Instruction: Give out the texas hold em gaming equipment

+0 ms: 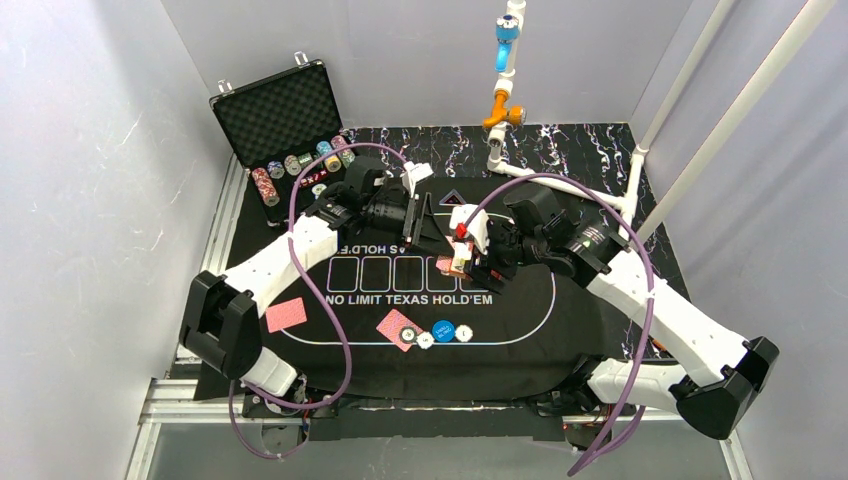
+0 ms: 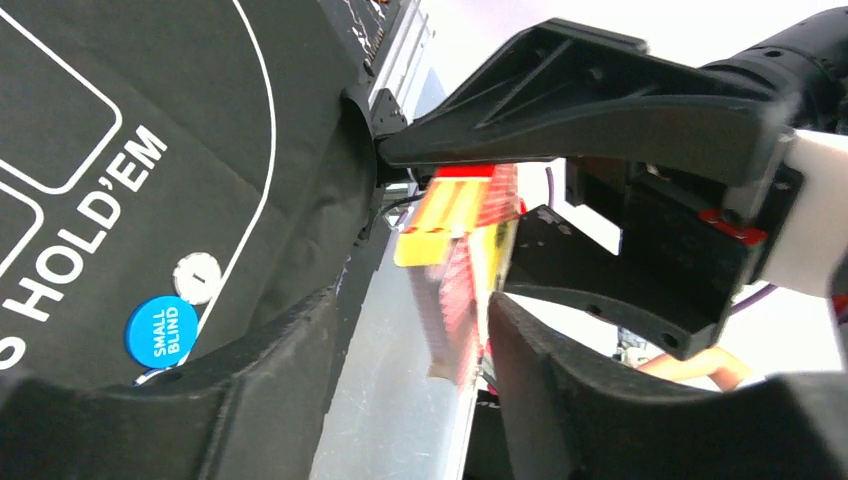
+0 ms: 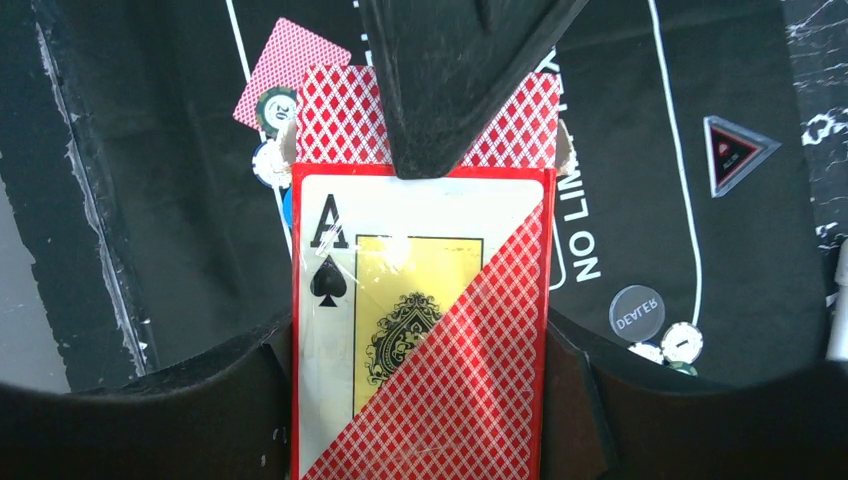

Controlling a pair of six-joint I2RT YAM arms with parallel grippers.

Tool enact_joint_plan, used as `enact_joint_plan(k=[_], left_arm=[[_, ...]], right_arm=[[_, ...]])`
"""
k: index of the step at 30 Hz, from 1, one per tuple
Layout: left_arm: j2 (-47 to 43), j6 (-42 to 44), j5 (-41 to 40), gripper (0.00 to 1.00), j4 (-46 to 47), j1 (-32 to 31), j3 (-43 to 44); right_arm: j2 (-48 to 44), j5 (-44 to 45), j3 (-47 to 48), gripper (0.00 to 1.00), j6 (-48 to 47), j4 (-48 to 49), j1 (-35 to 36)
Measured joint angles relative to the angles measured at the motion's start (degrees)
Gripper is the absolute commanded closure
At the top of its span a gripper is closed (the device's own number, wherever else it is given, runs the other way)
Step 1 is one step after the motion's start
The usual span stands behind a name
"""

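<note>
- From above: my right gripper [image 1: 472, 262] is clamped on the deck [image 1: 458, 262], over the middle of the mat [image 1: 520, 300]. My left gripper [image 1: 425, 240] sits just left of it. Two red-backed cards [image 1: 286, 314] lie near-left on the mat, with a blue button [image 1: 443, 330] and white buttons [image 1: 464, 333] beside the right one. Poker chips [image 1: 300, 163] sit in the case [image 1: 275, 110], far left.
- Left wrist: my left fingers [image 2: 560, 400] stand parted either side of one card [image 2: 455, 325] sticking out of the deck. One finger is clear of it, so that hand is released.
- Right wrist: my fingers squeeze the deck's sides, ace of spades facing me. A left finger covers the cards poking from its top. A grey dealer button [image 3: 636, 312] lies near the mat's white line.
</note>
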Motion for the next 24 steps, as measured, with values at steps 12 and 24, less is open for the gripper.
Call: enact_joint_plan(k=[12,24], left_arm=[[-0.20,-7.06,5.55,0.70,6.49,2.29,-5.22],[-2.01,-3.28,5.38,0.86,3.43,2.69,-4.87]], right_arm=[[-2.36,0.04,-1.84,0.99,0.04,0.26,0.00],[-2.80,0.17,-1.84,0.99,0.04,0.90,0.00]])
